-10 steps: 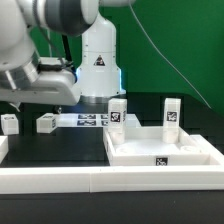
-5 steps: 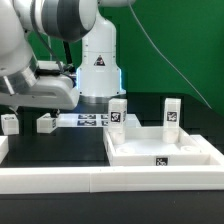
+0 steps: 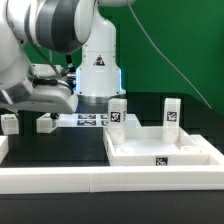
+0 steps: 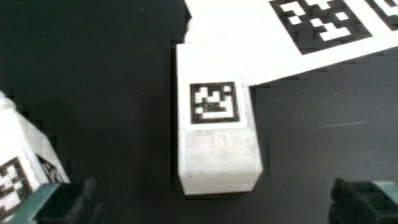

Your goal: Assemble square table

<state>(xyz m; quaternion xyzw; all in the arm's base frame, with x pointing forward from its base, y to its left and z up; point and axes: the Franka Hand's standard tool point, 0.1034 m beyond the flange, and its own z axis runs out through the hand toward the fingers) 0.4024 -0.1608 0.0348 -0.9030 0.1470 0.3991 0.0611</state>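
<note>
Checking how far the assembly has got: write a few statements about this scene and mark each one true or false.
1. The gripper is open and holds nothing. True.
2. All four legs stand on the tabletop. False: only two upright legs stand at its far edge, and two loose legs sit on the table.
3. In the wrist view, a leg lies on the table beside the marker board. True.
4. The arm is lifting the tabletop. False: the tabletop rests on the table, and the arm is off to the exterior view's left.
</note>
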